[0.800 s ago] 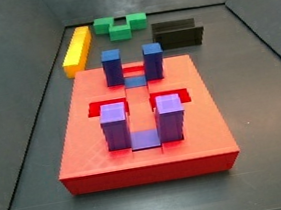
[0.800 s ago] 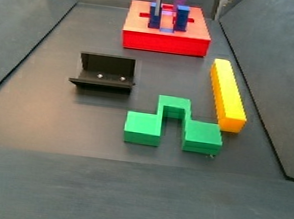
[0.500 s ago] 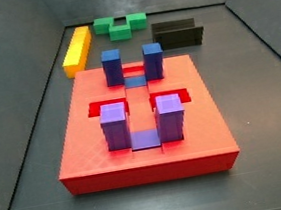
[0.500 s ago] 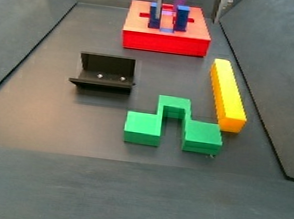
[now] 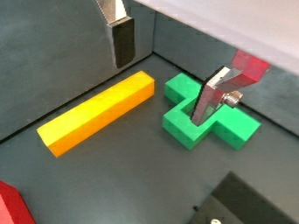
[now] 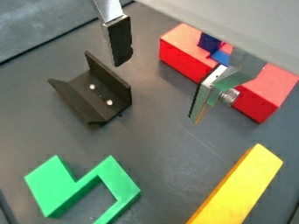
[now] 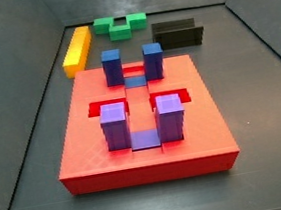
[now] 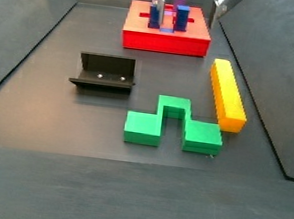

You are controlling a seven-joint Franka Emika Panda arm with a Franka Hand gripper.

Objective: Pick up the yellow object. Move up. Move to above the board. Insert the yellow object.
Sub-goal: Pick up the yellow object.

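The gripper hangs in the air with its two fingers spread apart and nothing between them. The yellow object lies flat on the counter, just beside the green block. The board sits apart from it.

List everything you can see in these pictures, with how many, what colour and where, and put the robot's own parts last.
yellow object: one, yellow-orange bar, flat on the floor beside the green block.
green block: one, green, notched, on the floor, not touching the bar.
board: one, red slab, on the floor.
blue blocks: two, upright on the board.
purple blocks: two, upright on the board.
fixture: one, dark L-shaped bracket, on the floor between board and green block.
gripper: one, silver fingers with dark pads, open and empty, above the floor between the board and green block.
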